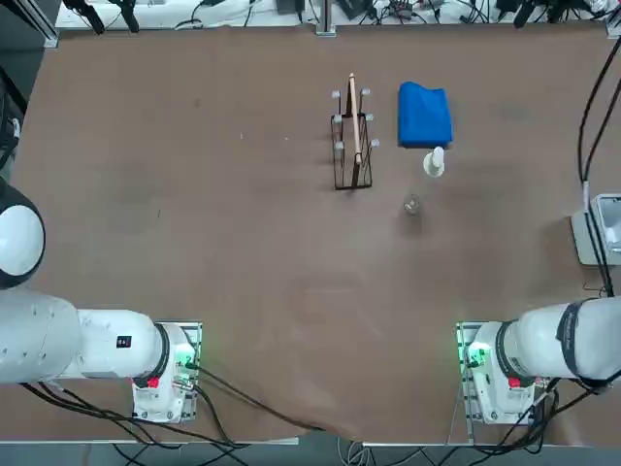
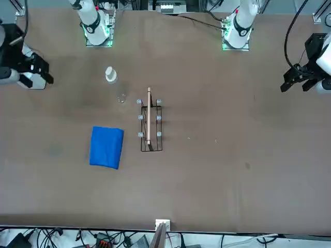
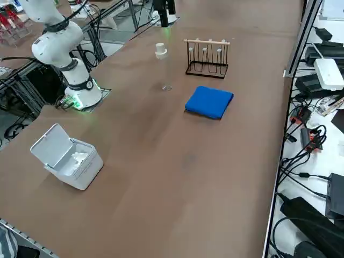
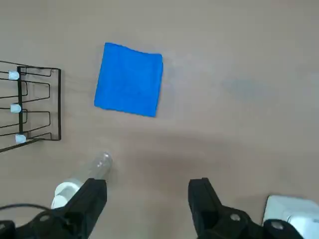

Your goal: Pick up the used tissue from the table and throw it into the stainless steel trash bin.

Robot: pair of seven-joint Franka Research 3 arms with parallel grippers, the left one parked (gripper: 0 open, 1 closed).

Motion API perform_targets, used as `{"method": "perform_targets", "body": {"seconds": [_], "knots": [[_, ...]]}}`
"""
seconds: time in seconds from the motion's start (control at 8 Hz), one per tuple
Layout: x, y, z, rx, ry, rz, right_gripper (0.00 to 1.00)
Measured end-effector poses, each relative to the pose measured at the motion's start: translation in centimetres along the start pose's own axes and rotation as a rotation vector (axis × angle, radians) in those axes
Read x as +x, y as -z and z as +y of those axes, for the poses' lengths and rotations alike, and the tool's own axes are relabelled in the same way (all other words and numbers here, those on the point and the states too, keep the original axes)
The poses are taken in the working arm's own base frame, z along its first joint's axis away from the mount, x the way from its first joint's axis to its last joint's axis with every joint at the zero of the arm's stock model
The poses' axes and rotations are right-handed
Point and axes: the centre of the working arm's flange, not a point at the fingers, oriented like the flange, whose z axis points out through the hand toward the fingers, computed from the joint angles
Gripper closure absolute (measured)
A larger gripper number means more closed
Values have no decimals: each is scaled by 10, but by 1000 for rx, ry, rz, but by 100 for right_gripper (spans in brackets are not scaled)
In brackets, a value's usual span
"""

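The right gripper (image 4: 147, 181) is hovering with its fingers spread, holding nothing.
It is hanging over the right side of the table (image 3: 172, 215), near the light grey trash bin (image 3: 83, 174), whose lid is standing open; white crumpled material, seemingly the used tissue (image 3: 80, 157), is lying inside. Farther left, the blue cloth (image 3: 209, 102) is resting near the black wire rack (image 3: 207, 63).

- Cloth (image 3: 209, 102): plain blue.
- Bench (image 3: 177, 172): brown.
- Wire rack (image 3: 207, 59): black.
- Bottle cap (image 3: 160, 48): white.
- Lidded bin (image 3: 80, 165): white, light grey interior.
- Robot arm (image 1: 563, 340): white, black bands.
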Motion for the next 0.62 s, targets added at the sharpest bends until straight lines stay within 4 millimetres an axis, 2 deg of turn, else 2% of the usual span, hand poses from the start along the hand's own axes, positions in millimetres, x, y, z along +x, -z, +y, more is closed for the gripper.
{"method": "perform_targets", "body": {"seconds": [0.12, 0.62], "knots": [[-9, 2, -6, -3, -15, 2, 0], [-20, 10, 7, 8, -42, 2, 0]]}}
